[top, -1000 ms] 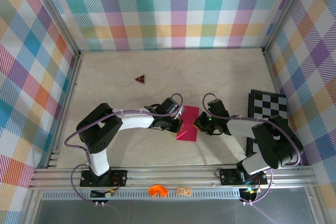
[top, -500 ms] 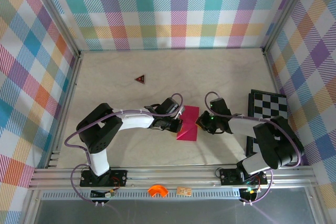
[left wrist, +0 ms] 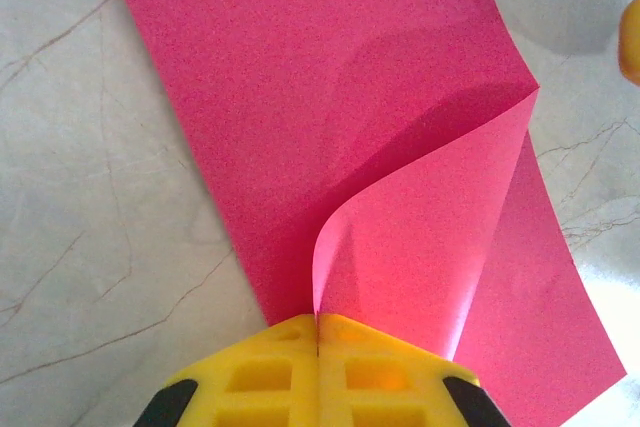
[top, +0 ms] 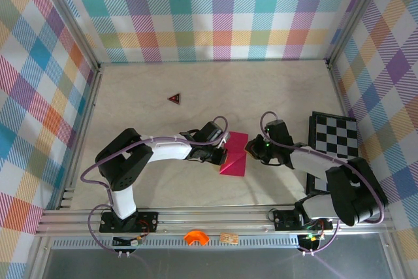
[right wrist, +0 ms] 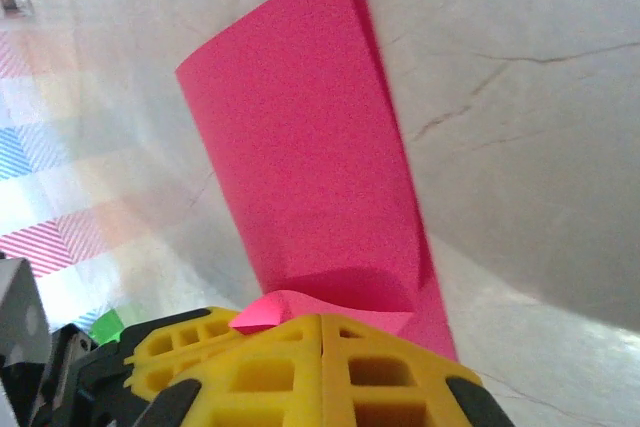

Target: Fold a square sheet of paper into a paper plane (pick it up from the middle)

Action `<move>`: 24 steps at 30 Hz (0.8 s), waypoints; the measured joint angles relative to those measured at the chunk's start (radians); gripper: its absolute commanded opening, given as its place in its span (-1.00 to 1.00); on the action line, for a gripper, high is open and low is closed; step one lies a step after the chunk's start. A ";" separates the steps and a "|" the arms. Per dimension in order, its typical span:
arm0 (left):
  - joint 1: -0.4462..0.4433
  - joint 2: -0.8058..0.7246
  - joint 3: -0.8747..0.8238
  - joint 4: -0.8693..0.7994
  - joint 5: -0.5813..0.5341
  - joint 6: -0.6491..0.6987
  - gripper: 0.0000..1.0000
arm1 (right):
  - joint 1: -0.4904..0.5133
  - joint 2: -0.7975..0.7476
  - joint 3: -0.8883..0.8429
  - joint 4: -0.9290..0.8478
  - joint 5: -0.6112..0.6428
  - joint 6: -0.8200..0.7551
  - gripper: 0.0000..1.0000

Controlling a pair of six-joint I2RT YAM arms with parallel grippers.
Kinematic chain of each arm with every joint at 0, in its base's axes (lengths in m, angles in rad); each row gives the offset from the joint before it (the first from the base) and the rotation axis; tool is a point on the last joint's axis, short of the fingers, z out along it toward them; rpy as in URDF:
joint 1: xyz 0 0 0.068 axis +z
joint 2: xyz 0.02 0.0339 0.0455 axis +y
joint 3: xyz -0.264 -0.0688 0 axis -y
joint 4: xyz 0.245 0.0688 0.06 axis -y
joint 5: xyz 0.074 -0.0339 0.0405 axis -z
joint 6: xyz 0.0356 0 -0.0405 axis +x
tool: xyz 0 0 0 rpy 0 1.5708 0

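A pale, marble-veined table (top: 261, 89) stands inside walls (top: 215, 11) of pastel plaid. From above we see the pink sheet of paper (top: 234, 153) lying towards the near middle of the table, between the two arms.

The left claw (top: 221, 155) reaches in from the left and meets the sheet's left edge. In its own wrist view the left claw (left wrist: 318, 322) has its yellow fingers (left wrist: 270, 367) pressed fully together. A flap of the sheet (left wrist: 350, 97) curls up off the flat part and runs straight into the seam between them. So we take it that this claw has hold of that flap. The rest of the sheet lies flat on the table beyond it.

The right claw (top: 251, 151) comes in from the right and sits at the sheet's right edge. In its wrist view the right claw (right wrist: 320, 322) is also closed tight. The near end of the sheet (right wrist: 300, 147) rises in a small lip right at its tips. We cannot tell whether any paper is nipped between them. At the far end the sheet shows two layers, one over the other.

A black-and-white checkerboard (top: 334, 132) lies by the right wall, well apart from the sheet. A small dark red triangle (top: 174, 98) lies farther back on the left.
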 measured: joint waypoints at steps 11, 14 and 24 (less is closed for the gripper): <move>0.000 0.001 0.001 -0.001 0.000 0.000 -0.97 | 0.115 0.157 0.051 0.078 -0.041 0.038 -0.90; 0.000 0.001 0.001 -0.001 0.000 0.000 -0.97 | 0.117 0.189 0.061 0.077 -0.038 0.038 -0.93; 0.000 0.005 0.009 -0.004 0.003 0.000 -0.97 | 0.117 0.170 -0.029 0.154 -0.011 0.041 -0.93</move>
